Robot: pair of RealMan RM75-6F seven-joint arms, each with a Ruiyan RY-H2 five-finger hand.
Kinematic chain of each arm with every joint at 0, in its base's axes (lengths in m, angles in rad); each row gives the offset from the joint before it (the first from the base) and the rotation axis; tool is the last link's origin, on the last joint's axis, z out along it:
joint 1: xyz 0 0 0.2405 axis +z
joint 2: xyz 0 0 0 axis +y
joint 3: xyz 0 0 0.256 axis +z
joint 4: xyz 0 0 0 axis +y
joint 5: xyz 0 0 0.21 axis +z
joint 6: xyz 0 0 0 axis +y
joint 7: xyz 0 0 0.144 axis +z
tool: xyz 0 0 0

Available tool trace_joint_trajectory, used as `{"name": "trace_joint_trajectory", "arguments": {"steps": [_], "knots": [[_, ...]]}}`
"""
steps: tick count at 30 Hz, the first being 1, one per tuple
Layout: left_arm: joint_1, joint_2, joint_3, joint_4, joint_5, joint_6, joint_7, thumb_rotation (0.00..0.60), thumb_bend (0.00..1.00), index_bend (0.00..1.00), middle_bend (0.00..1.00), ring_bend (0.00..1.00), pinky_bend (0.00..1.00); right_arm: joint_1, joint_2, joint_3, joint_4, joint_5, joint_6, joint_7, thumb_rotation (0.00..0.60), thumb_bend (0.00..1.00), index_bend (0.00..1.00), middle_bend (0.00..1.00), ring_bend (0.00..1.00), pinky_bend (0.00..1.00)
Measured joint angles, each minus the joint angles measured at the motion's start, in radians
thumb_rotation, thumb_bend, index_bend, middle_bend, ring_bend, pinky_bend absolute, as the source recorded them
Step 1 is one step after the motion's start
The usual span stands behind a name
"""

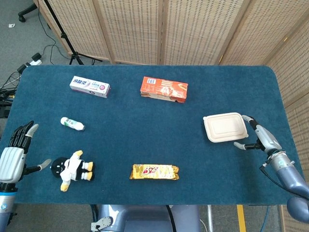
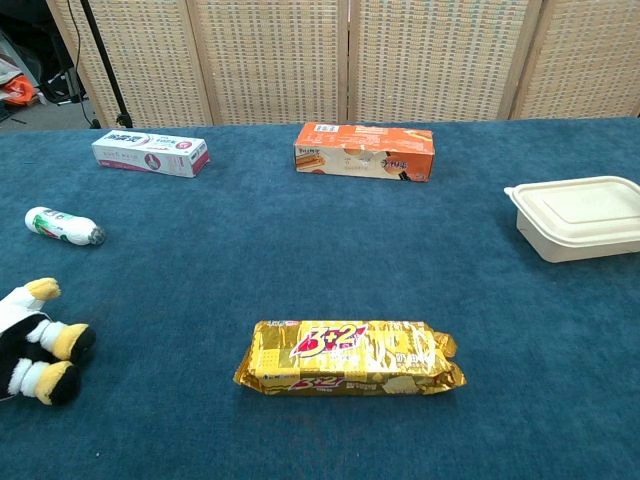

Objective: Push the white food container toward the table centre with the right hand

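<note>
The container [image 1: 225,127] is judged light: thin moulded pulp or foam, likely empty or nearly so, stiff enough to slide as 1 piece but easily dented at the lid. The blue cloth on the worktop [image 1: 145,140] looks napped, so some drag is expected; a push applied high could tip or lift the near edge. No grasp is needed. Contact is best made low on the side wall facing the right hand [image 1: 258,137], with flat fingers spread across that wall, so the container travels straight and does not spin. A push at 1 corner would likely rotate it.

Appearance: off-white, rectangular, rounded corners, closed lid with a raised flat panel and a stepped rim, a small tab on the edge away from the hand. It sits flat and slightly skewed.

Position: just beside the right hand, on the side toward the worktop centre; fingertips look at or very near its rim, contact cannot be confirmed. In the chest view the container [image 2: 580,216] is seen but not the hand.

Right hand: empty, fingers extended and apart, thumb out toward the container's near corner.

Left hand [image 1: 14,157]: empty, fingers spread, well apart from the container.
</note>
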Motion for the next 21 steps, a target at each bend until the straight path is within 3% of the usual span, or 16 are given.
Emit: {"name": "trace_joint_trajectory", "arguments": {"steps": [6,21], "knots": [[0.003,-0.002,-0.001,0.003,0.002,0.009,-0.004,0.6,0.1,0.0,0.0,0.0,0.03,0.035,-0.05,0.001,0.066,0.066,-0.054,-0.013,0.6,0.26,0.02,0.0,0.0,0.04],[0.004,-0.002,0.009,0.002,0.023,0.018,-0.006,0.6,0.1,0.0,0.0,0.0,0.03,0.032,-0.076,0.015,0.15,0.101,-0.105,0.029,0.6,0.26,0.02,0.0,0.0,0.04]]}}
